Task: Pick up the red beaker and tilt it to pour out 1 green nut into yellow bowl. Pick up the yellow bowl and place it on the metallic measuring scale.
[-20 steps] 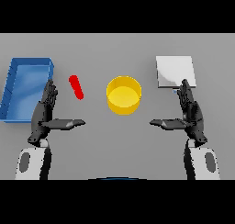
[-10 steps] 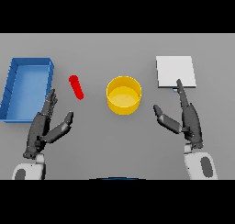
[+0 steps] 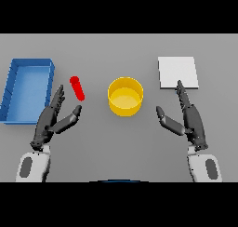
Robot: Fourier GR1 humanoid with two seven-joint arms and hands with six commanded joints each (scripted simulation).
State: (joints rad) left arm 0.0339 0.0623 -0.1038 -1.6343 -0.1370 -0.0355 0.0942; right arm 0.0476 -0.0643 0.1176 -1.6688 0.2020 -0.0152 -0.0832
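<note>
The red beaker (image 3: 77,88) is a slim red tube at the table's left middle, leaning toward the far left. My left hand (image 3: 50,120) is open just below and left of it, fingers straight and pointing at it, thumb out to the right, apart from it. The yellow bowl (image 3: 125,96) sits in the centre; nothing shows inside it. The metallic scale (image 3: 178,72) is a flat pale square at the far right. My right hand (image 3: 189,120) is open below the scale and right of the bowl, touching neither.
A blue open tray (image 3: 27,88) lies at the far left, close beside my left hand. Bare grey table spreads in front of the bowl and between my two hands.
The left hand has moved forward toward the beaker; the right hand has stayed about where it was. The left hand has turned its fingers toward the beaker. The beaker, bowl and scale have not moved.
</note>
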